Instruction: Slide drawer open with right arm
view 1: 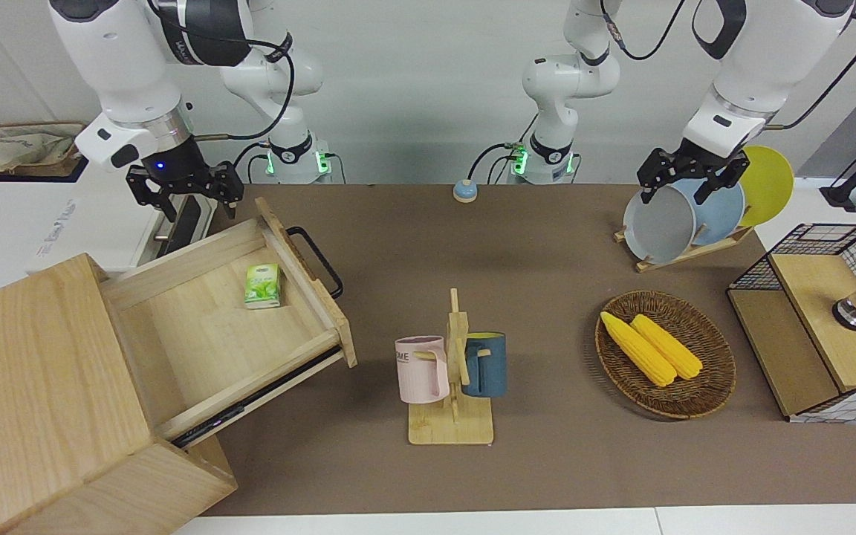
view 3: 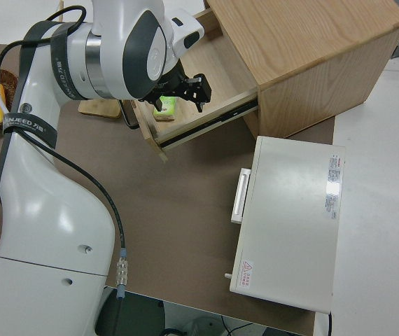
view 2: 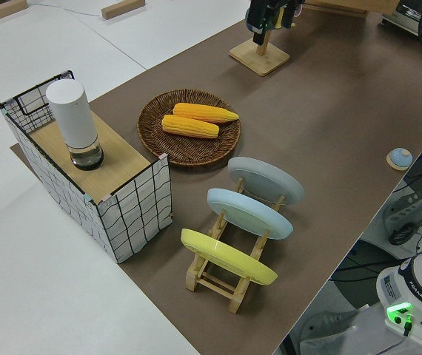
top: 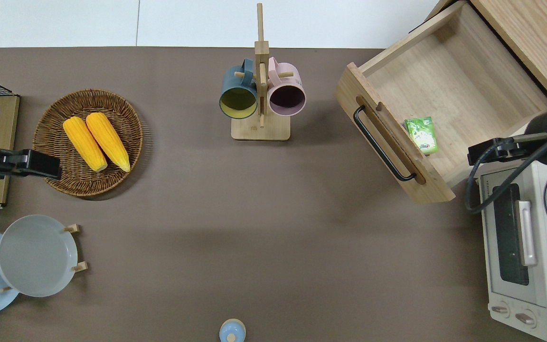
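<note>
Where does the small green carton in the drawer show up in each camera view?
Front view: green carton in the open drawer, by its front panel.
Overhead view: upper right, beside the black loop handle.
Left side view: not in it.
Right side view: top centre, partly hidden by the right gripper.
Shared landmark: the drawer.

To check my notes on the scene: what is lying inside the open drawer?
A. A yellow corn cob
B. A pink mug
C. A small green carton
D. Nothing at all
C. A small green carton lies on the floor of the open drawer, close to the inside of its front panel.
</note>
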